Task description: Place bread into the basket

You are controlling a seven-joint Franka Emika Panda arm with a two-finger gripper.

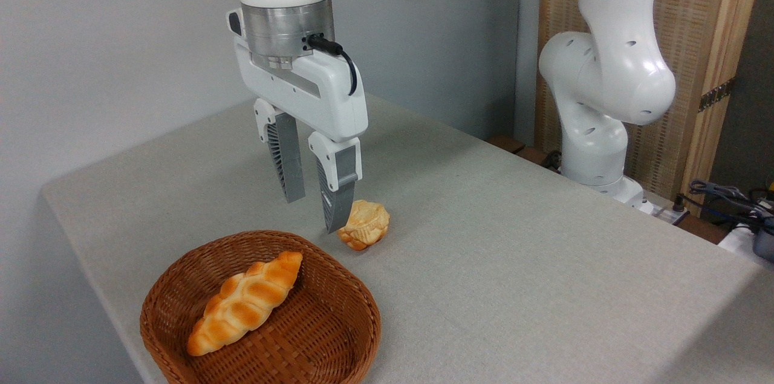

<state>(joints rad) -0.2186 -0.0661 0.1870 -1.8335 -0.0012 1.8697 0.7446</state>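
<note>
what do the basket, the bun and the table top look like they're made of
Basket: brown woven wicker or rattan, by its crossing strands, slight sheen.
Bun: baked bread by its cracked golden top, though the smooth glossy look could mean a plastic or foam replica.
Table: covered in matte grey-beige cloth, faint weave visible; what lies beneath is hidden.

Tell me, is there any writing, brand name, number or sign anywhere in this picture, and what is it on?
None can be read.
The robot arm and its gripper show plain white and grey casing, no lettering visible.
The basket, the long braided loaf in it and the small bun carry no labels.
The table cloth is plain.
The cables and gear at the far right edge are too small to tell.
</note>
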